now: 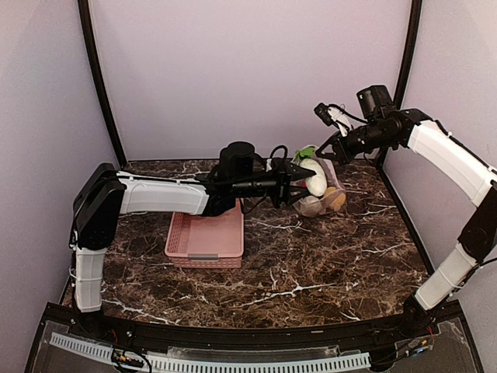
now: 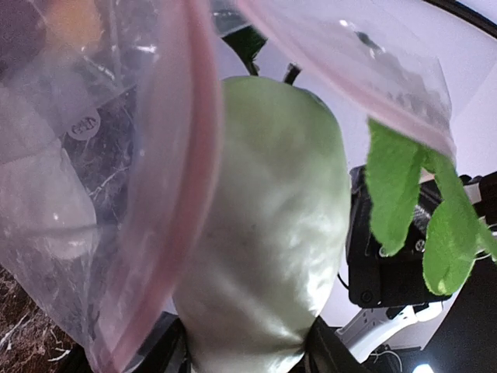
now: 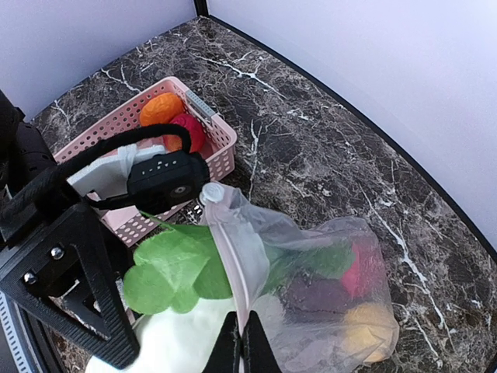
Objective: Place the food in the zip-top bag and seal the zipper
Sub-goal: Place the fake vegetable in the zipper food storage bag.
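My left gripper [image 1: 304, 180] is shut on a white radish [image 2: 264, 233] with green leaves [image 2: 404, 202], and holds it in the open mouth of the zip-top bag [image 1: 322, 200]. My right gripper [image 3: 241, 346] is shut on the bag's pinkish zipper [image 3: 226, 261] and holds that edge up. The bag [image 3: 334, 287] rests on the table and holds purple, red, yellow and green food pieces. The radish [image 3: 175, 346] lies partly past the strip. An orange piece [image 3: 161, 109] and a red piece [image 3: 186, 132] lie in the pink basket.
The pink basket [image 1: 206, 237] stands left of the bag, under my left arm. The back wall and the right wall are close behind the bag. The marble table [image 1: 311, 264] stretches toward the front.
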